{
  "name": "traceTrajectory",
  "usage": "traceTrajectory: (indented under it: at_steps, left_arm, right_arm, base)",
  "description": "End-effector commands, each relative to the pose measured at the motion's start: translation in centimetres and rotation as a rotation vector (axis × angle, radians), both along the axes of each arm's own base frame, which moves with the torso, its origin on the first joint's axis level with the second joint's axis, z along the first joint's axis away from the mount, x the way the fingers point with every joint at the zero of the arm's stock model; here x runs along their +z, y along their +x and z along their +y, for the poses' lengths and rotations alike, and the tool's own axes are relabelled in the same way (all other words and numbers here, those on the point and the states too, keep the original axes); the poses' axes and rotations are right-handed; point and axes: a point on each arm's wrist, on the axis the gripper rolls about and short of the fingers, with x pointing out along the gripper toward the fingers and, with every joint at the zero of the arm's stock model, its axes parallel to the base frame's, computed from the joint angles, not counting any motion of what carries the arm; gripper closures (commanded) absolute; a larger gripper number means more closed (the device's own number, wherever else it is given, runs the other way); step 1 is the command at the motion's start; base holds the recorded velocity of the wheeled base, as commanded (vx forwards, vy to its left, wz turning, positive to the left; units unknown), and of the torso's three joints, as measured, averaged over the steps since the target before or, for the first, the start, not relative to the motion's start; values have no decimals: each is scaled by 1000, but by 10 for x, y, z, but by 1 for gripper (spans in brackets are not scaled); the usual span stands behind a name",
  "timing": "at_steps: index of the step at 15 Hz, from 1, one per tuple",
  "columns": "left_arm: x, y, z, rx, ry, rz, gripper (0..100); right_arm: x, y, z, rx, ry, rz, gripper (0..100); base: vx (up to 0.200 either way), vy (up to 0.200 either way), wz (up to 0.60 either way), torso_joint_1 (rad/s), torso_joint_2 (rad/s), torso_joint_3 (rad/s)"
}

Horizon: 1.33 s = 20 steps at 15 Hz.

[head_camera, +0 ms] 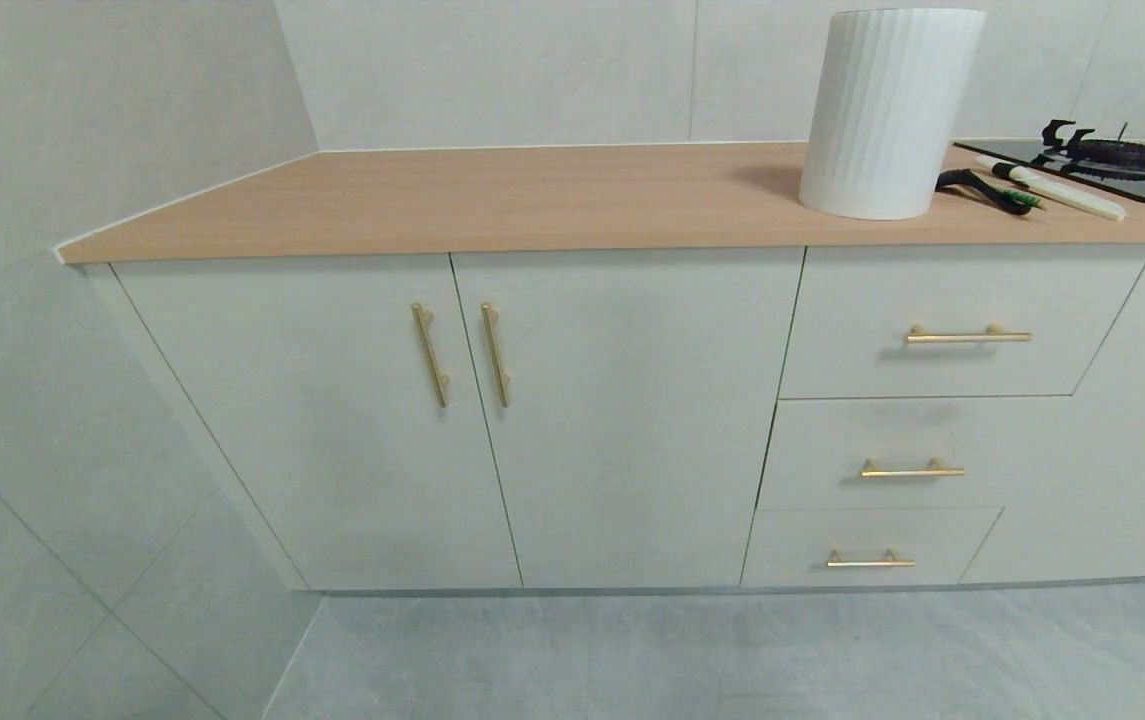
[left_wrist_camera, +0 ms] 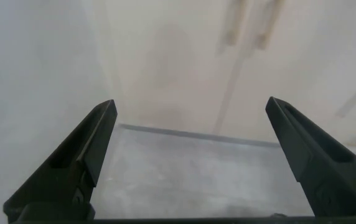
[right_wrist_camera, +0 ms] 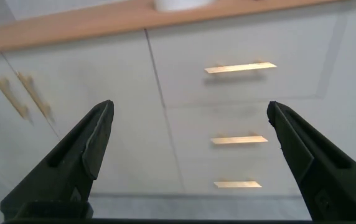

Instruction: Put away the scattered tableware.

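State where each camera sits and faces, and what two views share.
Head view: on the head, facing down at counter, white container, cabinet.
Left wrist view: on that wrist, facing the cabinet's foot and floor; left gripper open.
Right wrist view: on that wrist, facing drawers; right gripper open.
Shared: head and right wrist show the drawer handles.

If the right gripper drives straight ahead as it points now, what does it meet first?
Likely the drawer fronts: the open right gripper aims just below the top drawer's gold handle. Nothing shows in between, though depth is hard to judge.
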Motion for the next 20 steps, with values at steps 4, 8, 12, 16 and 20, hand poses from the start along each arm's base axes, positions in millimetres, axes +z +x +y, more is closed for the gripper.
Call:
traceTrajectory:
  at_steps: [4, 8, 12, 16, 20]
  left_arm:
    - [-32, -41, -3, 209, -1, -159, 0]
    - [-69, -31, -4, 368, -17, -106, 0]
    - [-111, -6, -6, 223, 113, -91, 0]
    - [-111, -4, -10, 25, 108, -103, 0]
    - [-115, -4, -13, -113, 97, -71, 0]
  right_arm:
    - [-31, -65, -14, -337, -34, -108, 0]
    - [-67, -64, -9, -384, -128, -79, 0]
    - [-106, -49, -6, -234, -126, 68, 0]
    - [-110, -49, -3, -105, -123, 101, 0]
    - [-113, -49, -2, -57, -121, 125, 0]
  base:
    - [0, 0, 0, 0, 0, 0]
    - [0, 0, 0, 0, 0, 0]
    - [0, 0, 0, 0, 0, 0]
    - [0, 0, 0, 0, 0, 0]
    - [0, 0, 0, 0, 0, 0]
